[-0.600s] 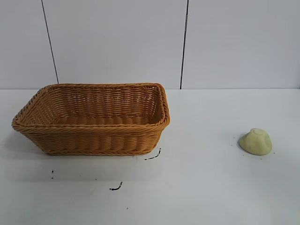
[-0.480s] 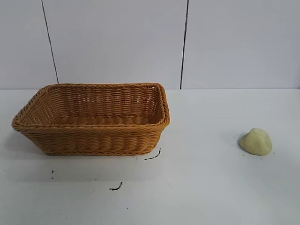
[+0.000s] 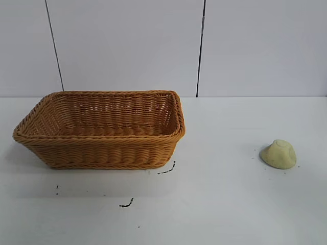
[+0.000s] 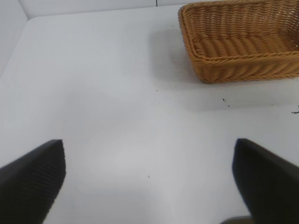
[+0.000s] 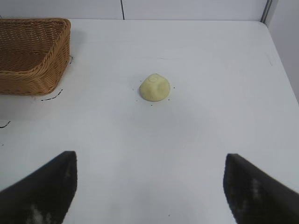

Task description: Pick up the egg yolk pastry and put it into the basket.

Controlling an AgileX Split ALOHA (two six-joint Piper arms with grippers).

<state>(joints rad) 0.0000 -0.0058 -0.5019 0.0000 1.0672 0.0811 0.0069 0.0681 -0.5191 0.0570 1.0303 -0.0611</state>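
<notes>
The egg yolk pastry [image 3: 279, 153], a small pale yellow dome, lies on the white table at the right; the right wrist view shows the pastry [image 5: 155, 87] well ahead of my right gripper [image 5: 150, 161]. That gripper is open, with only bare table between its dark fingers. The orange-brown wicker basket [image 3: 102, 148] stands at the left with nothing showing inside, and the right wrist view catches the basket's corner [image 5: 28, 70]. My left gripper [image 4: 148, 148] is open over bare table, and the basket [image 4: 233, 63] lies ahead of it. Neither arm appears in the exterior view.
Small black marks [image 3: 126, 204] dot the table in front of the basket. A white panelled wall [image 3: 163, 46] stands behind the table. Bare tabletop lies between basket and pastry.
</notes>
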